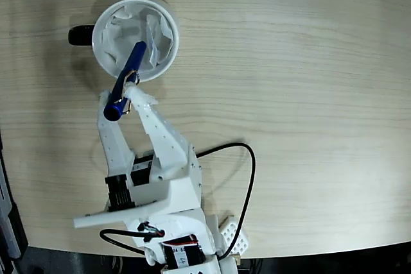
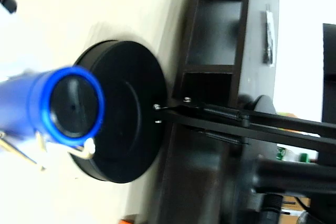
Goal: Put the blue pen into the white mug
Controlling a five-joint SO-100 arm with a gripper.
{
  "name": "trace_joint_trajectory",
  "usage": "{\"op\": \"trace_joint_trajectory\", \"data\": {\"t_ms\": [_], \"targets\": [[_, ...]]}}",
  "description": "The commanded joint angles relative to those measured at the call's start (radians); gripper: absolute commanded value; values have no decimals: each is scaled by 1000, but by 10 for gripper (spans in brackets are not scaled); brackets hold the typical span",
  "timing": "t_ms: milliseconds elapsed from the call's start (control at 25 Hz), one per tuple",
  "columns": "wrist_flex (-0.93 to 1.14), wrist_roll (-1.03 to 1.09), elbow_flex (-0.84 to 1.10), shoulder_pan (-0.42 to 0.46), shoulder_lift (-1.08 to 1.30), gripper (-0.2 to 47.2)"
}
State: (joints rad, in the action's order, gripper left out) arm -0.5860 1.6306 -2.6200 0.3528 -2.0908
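The white mug (image 1: pixel 135 40) stands at the upper left of the fixed view, black handle (image 1: pixel 80 35) pointing left, crumpled white paper inside. The blue pen (image 1: pixel 126 80) slants over its lower rim, upper end above the paper, lower end sticking out toward the arm. My white gripper (image 1: pixel 121 95) is shut on the pen just below the rim, a finger on either side. The wrist view looks straight down the pen's round blue end (image 2: pixel 73 106), its gold clip (image 2: pixel 79 151) below it; the mug shows in part at the left edge.
A black cable (image 1: pixel 249 178) loops to the right of the arm's base. The table's front edge runs along the bottom of the fixed view. In the wrist view a black round lamp base (image 2: pixel 131 114) stands on the table, a dark shelf (image 2: pixel 220 35) beyond it.
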Motion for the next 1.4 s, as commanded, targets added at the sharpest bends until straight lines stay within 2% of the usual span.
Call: {"op": "trace_joint_trajectory", "data": {"t_ms": [0,80,320,440,560,640,720,840,880,1000,1360], "targets": [[-41,20,-6,5,6,2],[-43,20,-8,2,14,58],[-55,20,-8,0,26,123],[-58,20,-8,0,26,183],[-109,20,-21,0,25,216],[-189,20,-48,5,12,217],[-253,20,-67,8,-6,211],[-272,18,-69,9,-55,18],[-272,14,-69,8,-75,1],[-272,-3,-71,0,-129,0],[-265,-230,-141,-26,-393,0]]}}
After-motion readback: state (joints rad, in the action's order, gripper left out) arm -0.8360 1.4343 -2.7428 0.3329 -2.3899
